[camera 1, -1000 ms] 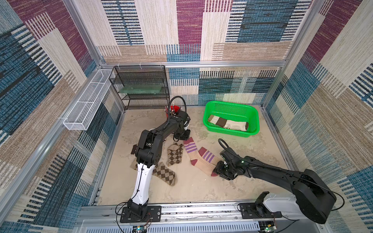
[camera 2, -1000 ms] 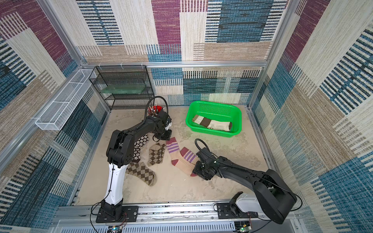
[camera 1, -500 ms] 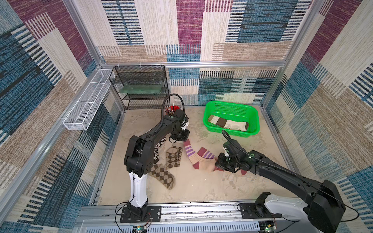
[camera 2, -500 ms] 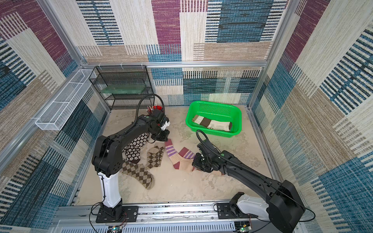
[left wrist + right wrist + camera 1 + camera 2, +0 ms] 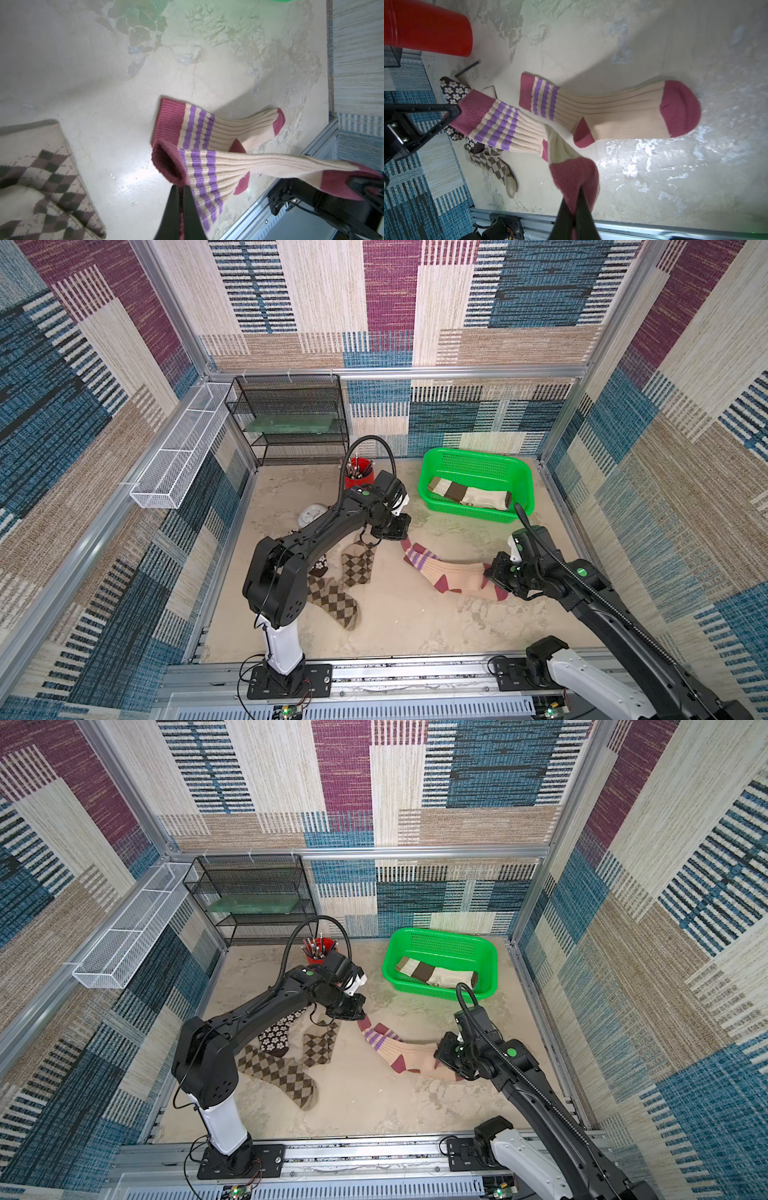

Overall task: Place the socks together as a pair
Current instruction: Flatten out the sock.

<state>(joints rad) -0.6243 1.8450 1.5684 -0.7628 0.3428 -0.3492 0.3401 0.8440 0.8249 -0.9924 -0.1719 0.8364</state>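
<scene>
Now left fingers [image 5: 190, 212] pinch striped sock [image 5: 249, 166] cuff, right fingers [image 5: 583, 220] toe.

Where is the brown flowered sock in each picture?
In a top view: the flower sock, a small patch beside the left arm.
In a top view: the flower sock, more exposed, beside an argyle sock.
Left wrist: not in it.
Right wrist: the flower sock, behind the cuff of the lifted striped sock.
Shared landmark: that striped sock, in all four.
</scene>
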